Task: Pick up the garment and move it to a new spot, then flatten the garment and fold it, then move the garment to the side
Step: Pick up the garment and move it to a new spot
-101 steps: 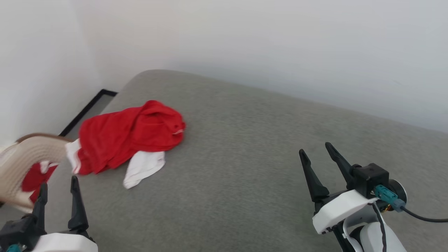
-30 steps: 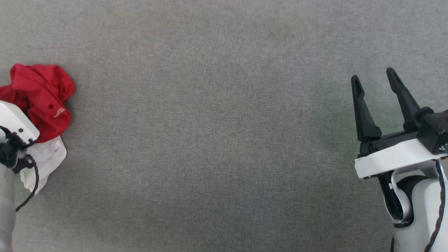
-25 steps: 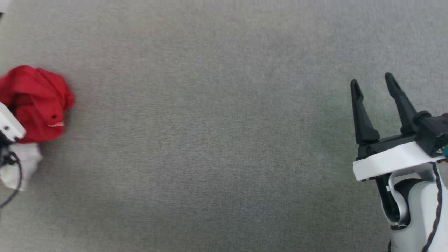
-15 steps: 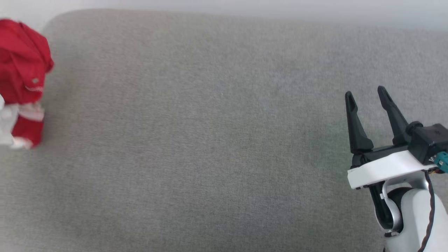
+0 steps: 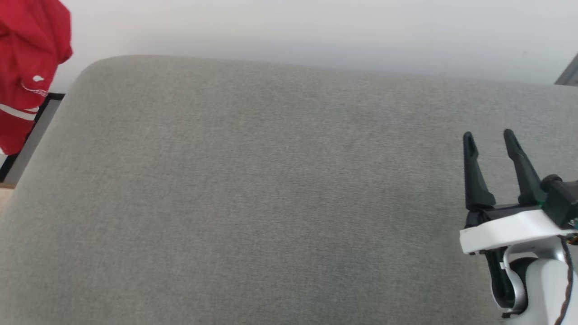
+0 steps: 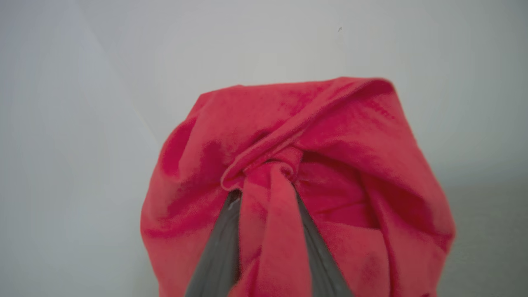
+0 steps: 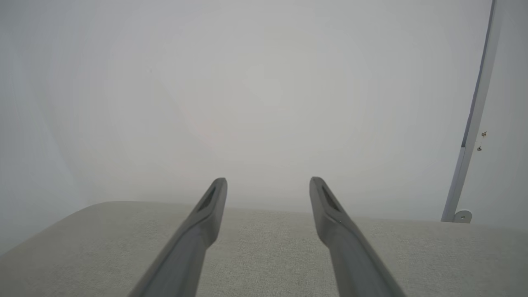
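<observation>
1. Pinching the garment (image 6: pixel 330 136) in my left gripper (image 6: pixel 264 192), fingers narrow, red fabric bunched around the tips.
2. Garment hangs in the air at the head view's upper left, past the left edge of the grey cushion (image 5: pixel 271 180), against the white wall (image 5: pixel 316 27).
3. My right gripper (image 5: pixel 488 134) has its fingers spread wide and empty, above the cushion's right side.

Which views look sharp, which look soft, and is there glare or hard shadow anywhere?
Head view: even light, no glare, grey cushion sharp, garment slightly smeared. Left wrist view: garment and left gripper look soft. Right wrist view: hazy, washed out, right gripper blurred.
</observation>
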Motion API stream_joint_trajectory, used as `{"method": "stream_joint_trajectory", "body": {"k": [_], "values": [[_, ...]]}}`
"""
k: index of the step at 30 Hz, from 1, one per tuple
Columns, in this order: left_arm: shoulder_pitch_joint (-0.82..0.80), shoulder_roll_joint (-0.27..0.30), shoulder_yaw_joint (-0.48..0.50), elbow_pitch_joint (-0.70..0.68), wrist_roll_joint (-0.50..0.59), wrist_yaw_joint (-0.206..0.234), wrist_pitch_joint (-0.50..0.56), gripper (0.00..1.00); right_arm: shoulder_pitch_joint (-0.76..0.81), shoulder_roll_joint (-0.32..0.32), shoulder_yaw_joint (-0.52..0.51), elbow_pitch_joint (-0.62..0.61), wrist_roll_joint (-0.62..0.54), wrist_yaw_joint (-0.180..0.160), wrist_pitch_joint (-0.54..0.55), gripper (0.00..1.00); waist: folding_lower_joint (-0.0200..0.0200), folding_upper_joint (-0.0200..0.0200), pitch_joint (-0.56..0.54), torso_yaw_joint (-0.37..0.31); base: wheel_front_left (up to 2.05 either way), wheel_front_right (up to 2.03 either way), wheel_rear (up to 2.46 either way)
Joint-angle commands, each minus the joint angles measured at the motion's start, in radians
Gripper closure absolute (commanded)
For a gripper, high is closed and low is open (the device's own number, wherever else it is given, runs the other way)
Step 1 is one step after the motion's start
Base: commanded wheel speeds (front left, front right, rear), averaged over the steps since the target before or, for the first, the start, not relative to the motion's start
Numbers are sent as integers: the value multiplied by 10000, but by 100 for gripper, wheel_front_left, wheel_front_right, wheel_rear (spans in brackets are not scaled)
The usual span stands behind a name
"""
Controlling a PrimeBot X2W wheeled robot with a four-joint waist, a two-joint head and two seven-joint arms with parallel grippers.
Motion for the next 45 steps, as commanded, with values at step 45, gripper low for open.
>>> {"method": "stream_joint_trajectory", "body": {"k": [45], "values": [[3125,-3508,-4870,-2415,-784,682,4222,100,-97,119,694,1544,540,-3,-1332,0,0,0,1013,-4252,0,0,0]]}}
